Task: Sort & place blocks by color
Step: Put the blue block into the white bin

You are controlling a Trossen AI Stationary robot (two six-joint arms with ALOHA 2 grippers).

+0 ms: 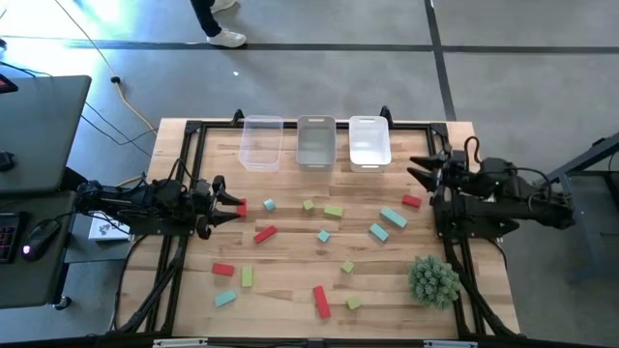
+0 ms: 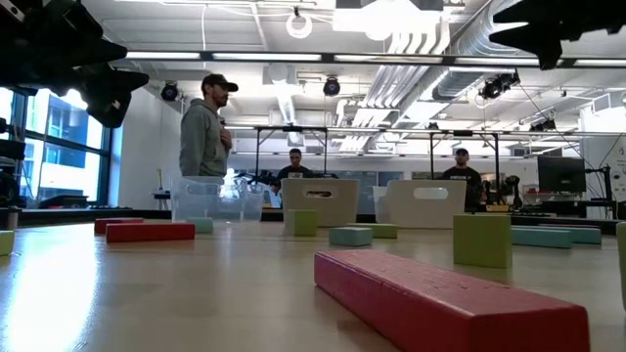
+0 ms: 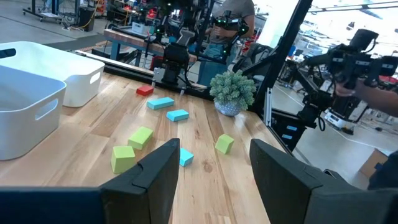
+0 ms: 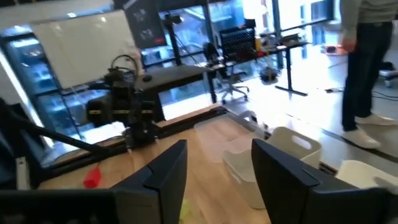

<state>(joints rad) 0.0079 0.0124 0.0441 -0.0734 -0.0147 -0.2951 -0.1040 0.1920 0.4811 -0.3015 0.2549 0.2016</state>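
Red bar (image 2: 450,305) nearest — blocks (image 1: 334,211) scattered

Overall: bright, even indoor light.
Source: ceiling strip lights (image 2: 323,57) in the low view; windows (image 4: 81,56) behind in the right wrist view.
Glare: daylight patch on the floor (image 1: 92,19) at the high view's top left.
Shadows: faint, soft.
Blur: right wrist view smeared, possibly motion; nearest red bar (image 2: 440,298) soft.
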